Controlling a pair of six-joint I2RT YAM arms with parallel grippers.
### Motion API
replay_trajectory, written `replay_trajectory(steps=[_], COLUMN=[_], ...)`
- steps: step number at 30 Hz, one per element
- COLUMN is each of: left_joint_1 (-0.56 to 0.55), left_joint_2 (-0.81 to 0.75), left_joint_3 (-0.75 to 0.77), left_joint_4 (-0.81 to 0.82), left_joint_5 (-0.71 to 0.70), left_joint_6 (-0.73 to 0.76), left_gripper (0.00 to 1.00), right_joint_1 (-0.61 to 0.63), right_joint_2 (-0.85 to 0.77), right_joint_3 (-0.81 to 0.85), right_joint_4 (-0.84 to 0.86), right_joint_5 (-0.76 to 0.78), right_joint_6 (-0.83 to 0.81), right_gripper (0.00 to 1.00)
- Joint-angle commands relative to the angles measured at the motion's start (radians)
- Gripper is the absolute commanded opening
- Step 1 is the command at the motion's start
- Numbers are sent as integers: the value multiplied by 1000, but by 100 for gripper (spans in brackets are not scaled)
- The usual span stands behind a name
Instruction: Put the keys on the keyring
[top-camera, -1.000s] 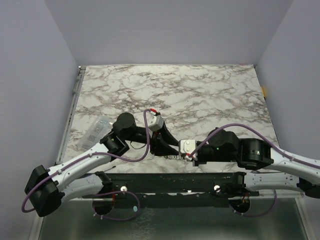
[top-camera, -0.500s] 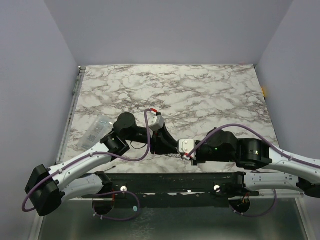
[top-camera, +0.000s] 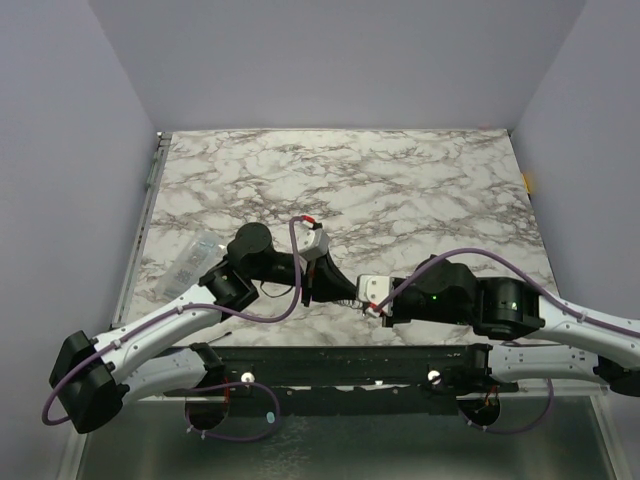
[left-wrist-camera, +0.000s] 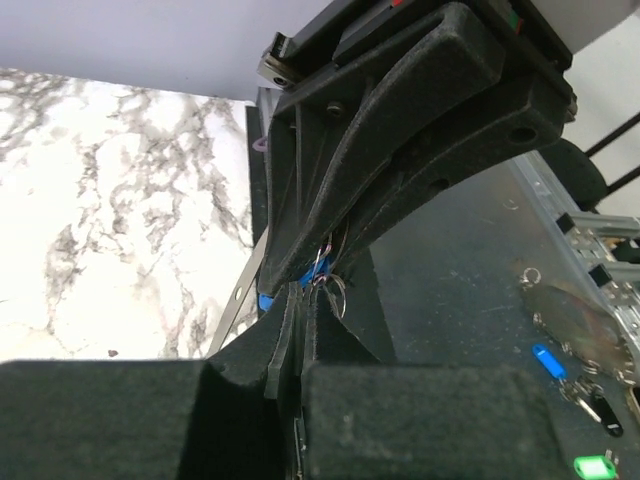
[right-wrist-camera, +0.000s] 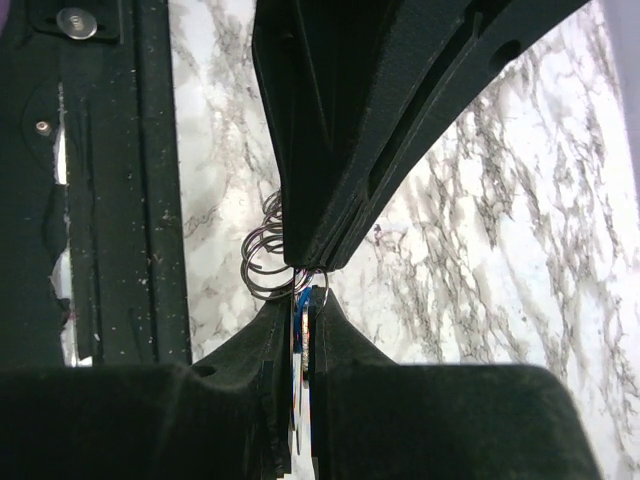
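One tiny key with a bright blue plastic head is pinched between the right claw's two fingers, so that claw is clenched on it. The blue head shows in the slit between the fingers. Silver keys can't be picked out or counted; they are too small and hidden.

The thin pale grey metal keyring is just beside that key, on its left in the right wrist view. It shows as several overlapping wire loops with no clear count, half tucked under the other claw's fingers. One small thin metal ring sits right at the fingertips.

The left claw is clenched tight with its fingers pressed together, tip to tip against the right claw. I can't tell what it is pinching, if anything.

All of this is at the middle of the near edge of the white-and-grey marble surface, where the two arms meet. I can't tell whether the loops touch the surface.

One clear plastic packet with printed marks lies flat near the left edge, well apart from both claws.
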Motion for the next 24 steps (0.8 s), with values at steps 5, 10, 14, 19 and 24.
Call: replay_trajectory(steps=[5, 10, 14, 19, 24], left_joint_1=[32, 73, 109, 162, 188], left_joint_2=[-38, -28, -21, -26, -24], left_joint_3=[53, 44, 29, 3, -2], left_joint_4=[-116, -64, 16, 91, 110], left_joint_5=[-187, -214, -206, -212, -229], left_joint_6=[75, 22, -49, -127, -151], left_gripper=[0, 0, 0, 0, 0], right_joint_1=[7, 7, 8, 8, 7], right_joint_2=[-39, -48, -54, -69, -72], right_joint_3=[-16, -11, -11, -36, -33], right_joint_4=[116, 106, 97, 113, 113], right_joint_5=[40, 53, 49, 52, 51], right_joint_6=[4, 11, 23, 24, 17], right_gripper=[1, 1, 1, 1, 1])
